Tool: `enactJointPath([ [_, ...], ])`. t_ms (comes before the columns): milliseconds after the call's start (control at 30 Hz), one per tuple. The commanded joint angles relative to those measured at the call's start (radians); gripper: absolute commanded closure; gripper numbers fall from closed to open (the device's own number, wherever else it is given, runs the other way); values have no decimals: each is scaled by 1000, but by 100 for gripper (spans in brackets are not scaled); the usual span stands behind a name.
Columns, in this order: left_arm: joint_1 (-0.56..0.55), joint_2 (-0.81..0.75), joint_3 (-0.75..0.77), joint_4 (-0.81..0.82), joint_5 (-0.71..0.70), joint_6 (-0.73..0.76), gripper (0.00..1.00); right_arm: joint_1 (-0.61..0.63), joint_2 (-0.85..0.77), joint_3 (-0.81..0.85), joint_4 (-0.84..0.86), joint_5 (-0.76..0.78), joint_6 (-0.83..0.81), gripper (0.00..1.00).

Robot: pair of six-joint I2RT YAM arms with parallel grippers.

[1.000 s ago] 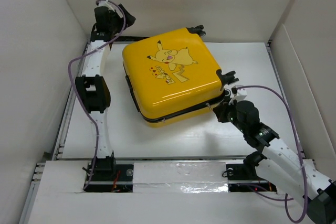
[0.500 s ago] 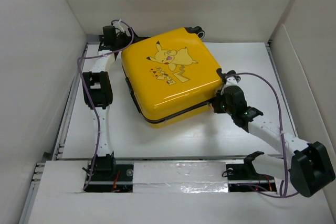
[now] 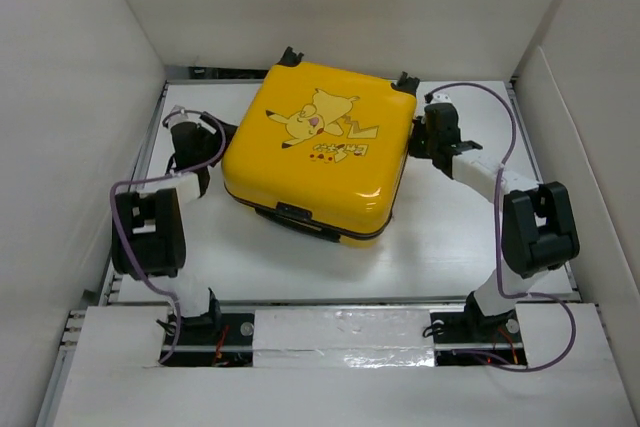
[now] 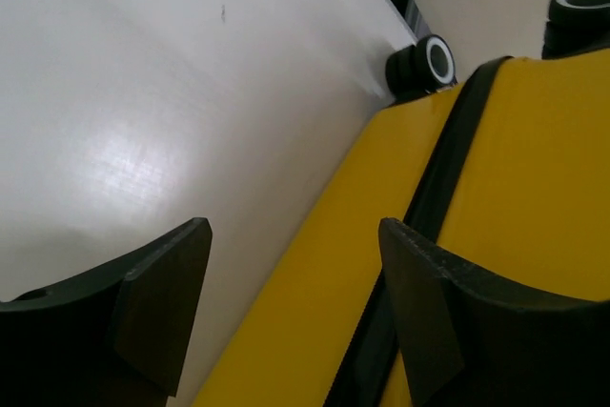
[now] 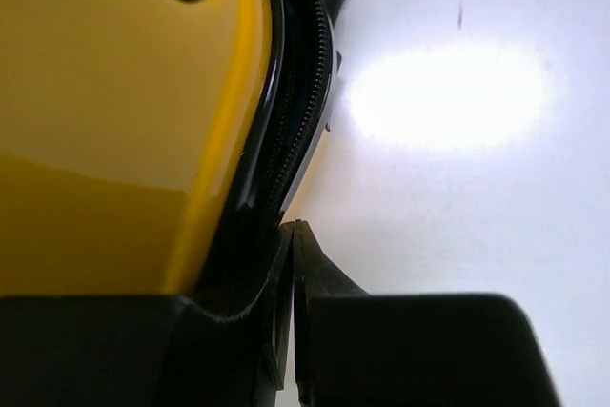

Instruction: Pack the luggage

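L gripper [image 4: 295, 235] is spread wide w/ nothing gripped: one finger over the table [image 3: 450, 237], the other over the black zip seam [image 5: 295, 92] on the luggage [image 3: 315, 162] left side. R gripper [image 5: 293, 231] is pinched closed, tips against the seam at the luggage's right edge; can't tell if anything's caught between them. Luggage lies flat & closed mid-table, Pikachu print up, between both grippers. Black wheels [image 4: 420, 63] sit at its far edge.

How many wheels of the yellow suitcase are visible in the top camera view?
2. One wheel sticks out at the far left corner of the luggage; the other wheel at its far right corner. Further wheels may be hidden beneath the shell.
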State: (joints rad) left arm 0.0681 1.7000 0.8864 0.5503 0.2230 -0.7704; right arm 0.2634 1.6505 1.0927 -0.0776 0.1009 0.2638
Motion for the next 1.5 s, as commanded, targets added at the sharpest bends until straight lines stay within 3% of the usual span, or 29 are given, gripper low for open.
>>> enactJointPath([
  [0, -73, -183, -113, 50, 15, -27, 30, 48, -26, 142, 222, -224, -21, 87],
  [100, -62, -341, -127, -5, -135, -41, 22, 13, -32, 176, 188, -263, -9, 69],
  [133, -62, -418, -116, -22, -210, -50, 14, 4, -34, 186, 168, -276, -9, 56],
  [167, -62, -451, -100, -33, -243, -59, 11, -7, -46, 202, 145, -291, -15, 49],
  [200, -62, -483, -52, -52, -263, -58, 9, -7, -58, 199, 103, -291, -20, 44],
  [233, -62, -531, -17, -68, -277, -47, 9, -7, -76, 188, 92, -284, -20, 32],
  [300, -62, -569, 86, -113, -274, -15, 11, -36, -150, 106, 107, -274, -12, 26],
  [400, -161, -648, 158, -159, -249, 72, 37, -76, -281, -40, 136, -303, 18, 26],
  [433, -210, -690, 149, -162, -175, 91, 73, -76, -319, -81, 145, -311, 21, 32],
  [467, -235, -713, 122, -150, -128, 86, 85, -76, -357, -121, 157, -319, 29, 38],
  [500, -266, -740, 33, -86, -76, 77, 95, -76, -398, -164, 179, -319, 40, 49],
  [533, -346, -770, -54, -19, 29, 66, 100, -76, -478, -242, 196, -335, 64, 78],
  [600, -457, -777, -96, -35, 131, 109, 100, -50, -558, -319, 203, -357, 72, 95],
  [633, -593, -789, -112, -62, 133, 161, 100, -18, -640, -385, 191, -353, 69, 100],
  [667, -594, -804, -131, -76, 119, 189, 100, -4, -681, -414, 177, -345, 69, 100],
  [700, -729, -832, -164, -111, 90, 218, 100, 10, -725, -445, 147, -343, 68, 100],
  [800, -948, -973, -228, -218, -106, 279, 100, 63, -883, -534, 40, -331, 55, 100],
  [833, -990, -1031, -251, -246, -179, 270, 100, 63, -915, -548, 15, -349, 42, 100],
  [1000, -1172, -1123, -475, -335, -286, 107, 100, 170, -1041, -625, -51, -484, 14, 100],
  [1133, -1295, -1203, -599, -372, -417, -16, 100, 296, -1002, -631, -36, -498, 28, 99],
  [1233, -1318, -1159, -638, -417, -505, -107, 100, 382, -899, -590, 9, -471, 8, 98],
  [1300, -1318, -1110, -635, -429, -556, -135, 82, 407, -847, -556, 33, -429, -18, 99],
  [1333, -1318, -1062, -635, -415, -600, -142, 64, 407, -812, -538, 60, -409, -23, 100],
  [1433, -1286, -992, -639, -348, -649, -173, 41, 379, -779, -519, 174, -385, -20, 100],
  [1467, -1266, -979, -638, -342, -663, -185, 38, 349, -764, -508, 189, -386, -23, 100],
])
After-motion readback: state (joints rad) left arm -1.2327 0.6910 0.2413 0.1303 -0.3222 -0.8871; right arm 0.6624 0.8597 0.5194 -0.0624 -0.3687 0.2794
